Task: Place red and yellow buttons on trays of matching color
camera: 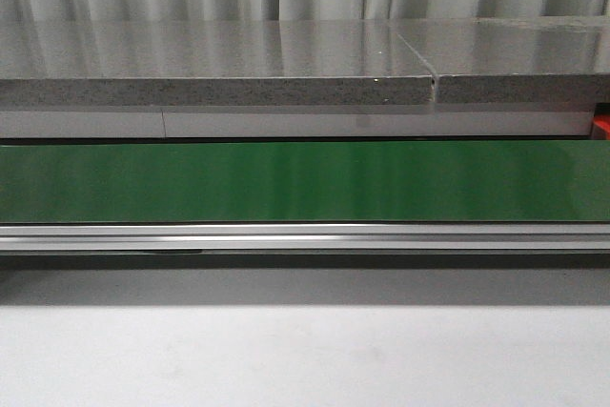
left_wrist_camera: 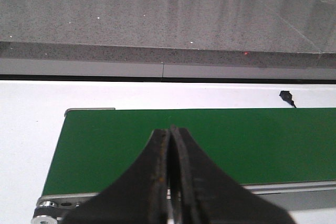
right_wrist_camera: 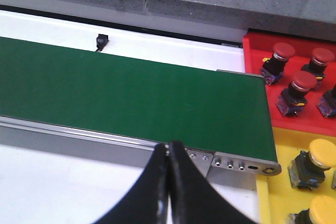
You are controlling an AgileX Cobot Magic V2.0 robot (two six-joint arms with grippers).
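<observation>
Green conveyor belt bare. Left gripper jaws pressed together, holding nothing, over belt's end. Right gripper jaws likewise closed, empty, at belt's other end. Red buttons sit in red tray, yellow buttons in yellow tray, both just beside that end.

Red-capped buttons sit upright on the red tray, yellow-capped ones on the yellow tray, beside the right end effector.

bare green belt open to reach, stone ledge behind, button-crowded red tray beside
</observation>
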